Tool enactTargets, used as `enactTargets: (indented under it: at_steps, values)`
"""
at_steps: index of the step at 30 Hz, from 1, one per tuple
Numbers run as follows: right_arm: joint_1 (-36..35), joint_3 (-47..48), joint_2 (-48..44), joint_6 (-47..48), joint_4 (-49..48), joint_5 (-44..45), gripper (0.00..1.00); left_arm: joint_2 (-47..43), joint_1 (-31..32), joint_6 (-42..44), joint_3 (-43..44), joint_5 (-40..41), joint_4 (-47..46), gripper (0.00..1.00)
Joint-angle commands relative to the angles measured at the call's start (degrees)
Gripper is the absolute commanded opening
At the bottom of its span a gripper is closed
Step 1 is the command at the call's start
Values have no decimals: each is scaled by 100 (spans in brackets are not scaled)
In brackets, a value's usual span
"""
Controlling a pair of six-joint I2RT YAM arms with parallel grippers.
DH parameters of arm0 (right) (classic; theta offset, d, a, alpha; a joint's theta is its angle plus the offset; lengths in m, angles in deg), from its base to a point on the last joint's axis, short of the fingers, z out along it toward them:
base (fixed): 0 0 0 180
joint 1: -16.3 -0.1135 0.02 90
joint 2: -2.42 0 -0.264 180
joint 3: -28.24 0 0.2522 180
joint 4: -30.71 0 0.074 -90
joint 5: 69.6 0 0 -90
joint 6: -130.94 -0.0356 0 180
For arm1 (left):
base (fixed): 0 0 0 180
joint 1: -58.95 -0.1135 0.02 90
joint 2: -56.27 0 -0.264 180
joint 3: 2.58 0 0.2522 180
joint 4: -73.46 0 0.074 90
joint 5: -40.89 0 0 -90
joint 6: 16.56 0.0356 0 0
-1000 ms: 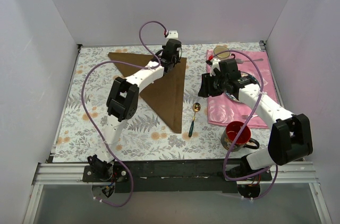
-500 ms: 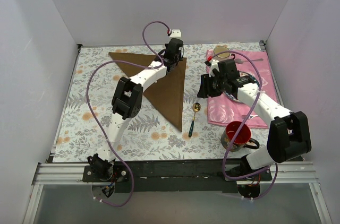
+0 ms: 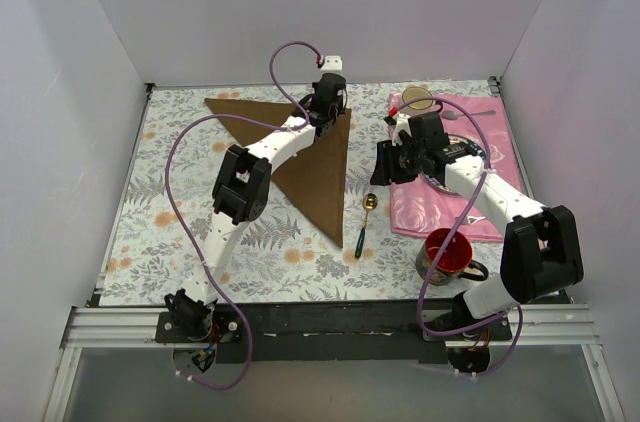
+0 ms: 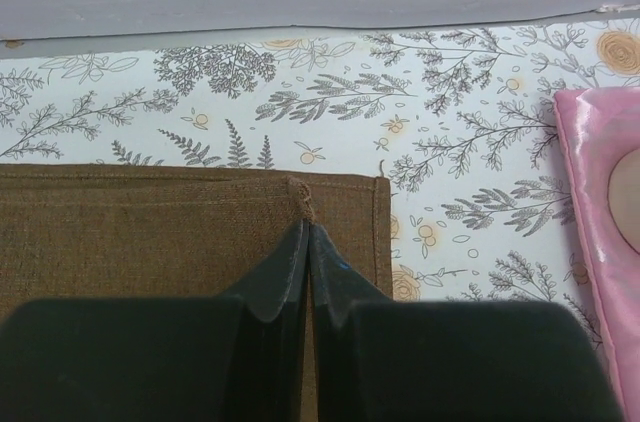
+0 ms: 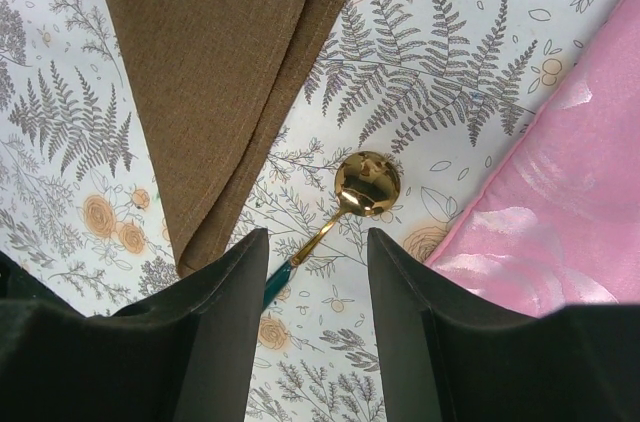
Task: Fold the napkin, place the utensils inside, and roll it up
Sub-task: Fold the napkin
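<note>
Floral tabletop [image 3: 130, 232], where your spread right gripper [image 5: 318, 242] hovers over the spoon [image 5: 365, 185], lying lengthwise just right of the near tip of the folded napkin [image 3: 310, 167], whose far right corner your left gripper [image 4: 306, 232] pinches.

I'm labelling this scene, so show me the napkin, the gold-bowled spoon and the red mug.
napkin [image 3: 318, 182]: top external view, middle of the folded cloth.
spoon [image 5: 366, 183]: right wrist view, its gold bowl.
red mug [image 3: 455, 254]: top external view, its red inside.
</note>
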Motion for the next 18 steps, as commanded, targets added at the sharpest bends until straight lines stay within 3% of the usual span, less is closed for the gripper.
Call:
enactTargets:
  at_steps: [1, 18]
  values:
    - [23, 111, 44, -2, -185, -127, 53, -16, 41, 66, 371, -2, -193, 0]
    - [23, 75, 184, -19, -238, -188, 53, 160, 85, 242, 371, -116, -325, 0]
